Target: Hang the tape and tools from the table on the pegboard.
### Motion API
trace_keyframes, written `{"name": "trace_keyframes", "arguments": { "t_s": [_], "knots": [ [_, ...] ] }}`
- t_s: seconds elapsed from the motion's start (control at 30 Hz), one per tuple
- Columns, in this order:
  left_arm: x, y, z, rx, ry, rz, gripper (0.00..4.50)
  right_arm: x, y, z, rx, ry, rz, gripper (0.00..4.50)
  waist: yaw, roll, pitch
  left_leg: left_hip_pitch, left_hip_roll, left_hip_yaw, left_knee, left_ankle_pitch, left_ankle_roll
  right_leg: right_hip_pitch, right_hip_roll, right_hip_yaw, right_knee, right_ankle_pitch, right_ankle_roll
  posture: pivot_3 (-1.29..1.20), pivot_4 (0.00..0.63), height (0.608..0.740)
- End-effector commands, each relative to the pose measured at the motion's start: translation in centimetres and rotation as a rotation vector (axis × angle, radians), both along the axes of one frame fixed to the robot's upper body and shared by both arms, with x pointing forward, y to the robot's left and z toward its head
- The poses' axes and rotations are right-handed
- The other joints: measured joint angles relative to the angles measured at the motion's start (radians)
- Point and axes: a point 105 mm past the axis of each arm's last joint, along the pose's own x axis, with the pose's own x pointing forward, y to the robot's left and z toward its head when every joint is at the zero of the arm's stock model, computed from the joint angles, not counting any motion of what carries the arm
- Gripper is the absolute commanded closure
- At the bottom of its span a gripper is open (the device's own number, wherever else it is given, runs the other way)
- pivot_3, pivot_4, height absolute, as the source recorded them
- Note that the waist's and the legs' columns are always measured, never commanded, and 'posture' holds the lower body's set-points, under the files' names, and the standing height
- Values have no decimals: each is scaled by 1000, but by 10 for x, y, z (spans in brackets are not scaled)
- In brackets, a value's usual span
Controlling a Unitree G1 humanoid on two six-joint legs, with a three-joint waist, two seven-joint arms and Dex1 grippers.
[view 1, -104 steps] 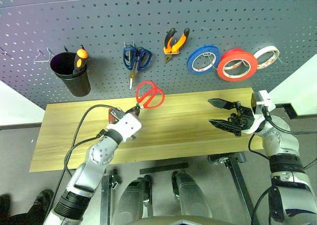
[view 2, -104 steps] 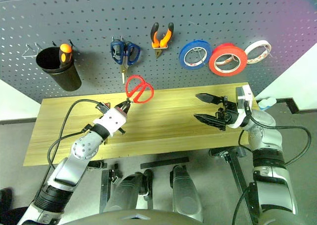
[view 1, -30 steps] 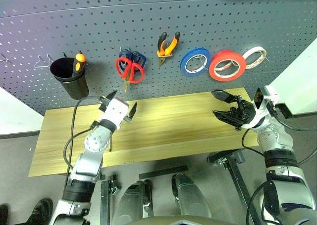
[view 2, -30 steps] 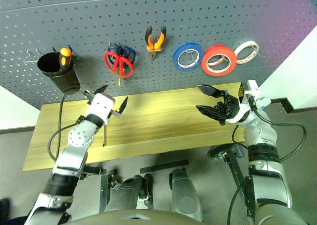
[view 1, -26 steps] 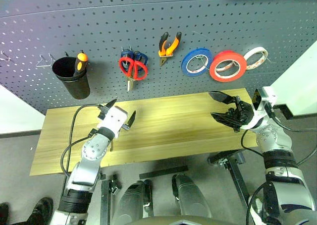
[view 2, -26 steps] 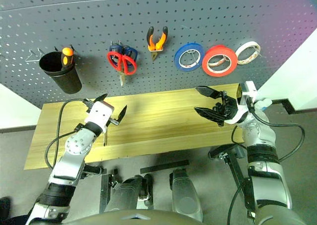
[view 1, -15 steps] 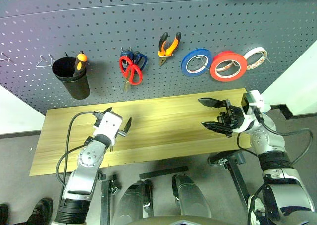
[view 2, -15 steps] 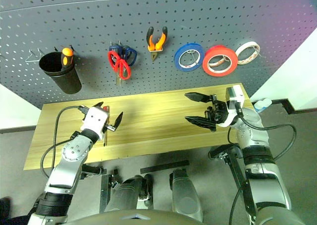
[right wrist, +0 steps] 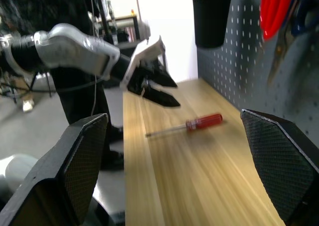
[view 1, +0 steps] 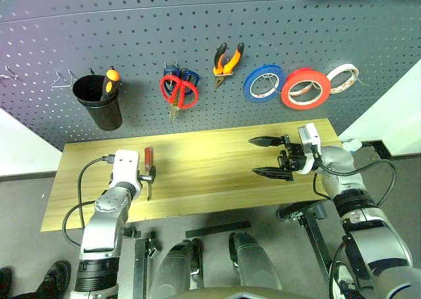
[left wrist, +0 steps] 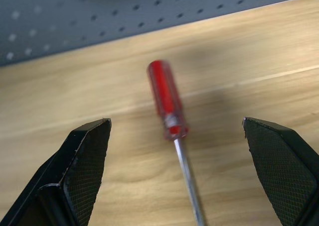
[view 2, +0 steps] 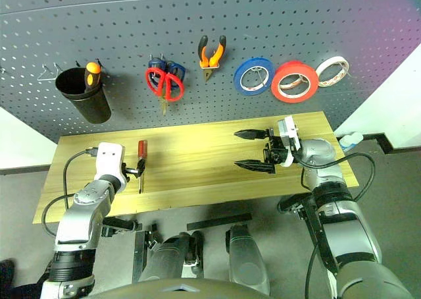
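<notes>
Left gripper (view 1: 150, 175) hovers low over the left part of the long light-wood table (view 1: 210, 180), its two black fingers spread wide and empty, just beside the slim red-handled screwdriver (view 1: 148, 164), which lies flat on the wood with its handle toward the dark grey perforated pegboard (view 1: 197, 29). Right gripper (view 1: 266, 157) is held above the right part of the table, pointing toward the robot's left, its fingers likewise spread and holding nothing. On the pegboard, from left to right, hang a black cup (view 1: 99, 101) containing an orange-and-black-handled screwdriver (view 1: 110, 81), the red-handled scissors (view 1: 179, 91) overlapping blue-handled scissors (view 1: 189, 75) on one hook, the orange-and-black-handled pliers (view 1: 227, 58), a blue tape roll (view 1: 264, 83), the wide bright red tape roll (view 1: 305, 88) and a thin cream-white tape roll (view 1: 343, 78).

Left wrist view: the two fingers (left wrist: 84, 161) stand far apart, with the screwdriver on the wood between them, untouched, its handle pointing toward the pegboard.

Right wrist view: the fingers (right wrist: 84, 161) stand wide apart. Along the table, the screwdriver lies near the pegboard edge, and the left gripper sits just above and beside its shaft. The black cup and the red scissors hang on the pegboard above.
</notes>
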Motion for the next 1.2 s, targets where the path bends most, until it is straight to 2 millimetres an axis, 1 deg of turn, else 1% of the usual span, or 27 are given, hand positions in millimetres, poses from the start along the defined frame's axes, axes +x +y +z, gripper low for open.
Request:
{"name": "trace_keyframes", "arguments": {
  "t_s": [0.03,0.17,0.33,0.43,0.53,0.6,0.7,0.9,1.03,1.2],
  "knots": [
    [7,6,10,-40,-13,46,76,3,-3,0,-50,-29,-1,0,1,0,0,0,0,0,0,0,0,0,0,0,0,0,0,-190,222,740],
    [23,4,17,-64,-25,47,76,6,-4,-4,-74,-29,-16,0,1,-1,0,0,0,0,0,0,0,0,0,0,0,0,0,-190,231,740],
    [38,6,12,-53,-3,37,76,9,-6,-5,-81,-27,-29,0,-3,-1,1,0,0,0,0,0,0,0,0,0,0,0,0,-201,240,740],
    [44,7,10,-100,6,49,76,8,-8,-7,-89,-26,-35,0,-3,-1,1,0,0,0,0,0,0,0,0,0,0,0,0,-209,245,740],
    [48,11,7,-102,16,79,76,6,-11,-8,-93,-22,-40,0,-3,-2,2,0,0,0,0,0,0,0,0,0,0,0,0,-216,251,740],
    [51,10,8,-88,12,72,76,5,-13,-9,-95,-18,-43,0,-3,-3,3,0,0,0,0,0,0,0,0,0,-1,0,0,-219,255,740],
    [54,9,6,-107,25,84,76,4,-15,-11,-101,-12,-47,0,-2,-4,4,0,0,0,0,0,0,0,0,0,-1,0,0,-221,257,740],
    [54,8,3,-110,35,90,76,-3,-19,-13,-99,-2,-46,0,-4,-5,10,0,0,0,-1,-1,1,0,0,0,-1,0,0,-234,283,740],
    [51,12,-6,-89,70,107,76,-6,-22,-15,-105,13,-48,0,-7,-7,18,0,1,0,-1,-1,1,0,0,0,-1,0,0,-235,293,740],
    [50,17,-10,-84,84,132,76,-12,-26,-15,-101,21,-49,0,-5,-9,32,0,1,0,-1,-1,1,0,0,1,-1,0,0,-248,308,740]
  ]
}}
